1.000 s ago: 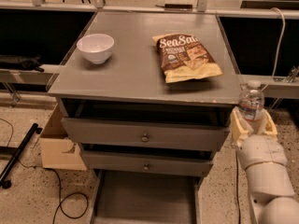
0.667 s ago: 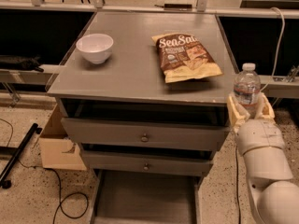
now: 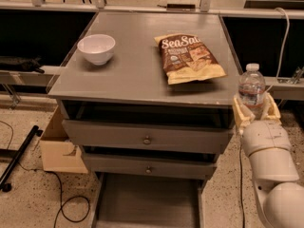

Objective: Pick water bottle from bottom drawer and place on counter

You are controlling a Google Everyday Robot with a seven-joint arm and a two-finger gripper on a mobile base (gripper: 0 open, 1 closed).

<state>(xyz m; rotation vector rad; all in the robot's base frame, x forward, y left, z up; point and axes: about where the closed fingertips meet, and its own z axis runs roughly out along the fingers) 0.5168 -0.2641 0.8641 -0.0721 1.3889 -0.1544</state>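
My claw [image 3: 255, 112] pinches the water bottle [image 3: 251, 85] low on its body, cap up, so that it hangs upright and should stand once released. The bottle is just off the right edge of the tabletop [image 3: 137, 70], at about 4 o'clock from the slab's centre. It is well above the bottom drawer [image 3: 147, 203], which stands open at 6 o'clock. I judge it needs a little more height before I carry it inward. The chip bag [image 3: 189, 58] lies at 2 o'clock and the white bowl [image 3: 96, 48] at 10, so the bare front strip looks the safest landing spot.
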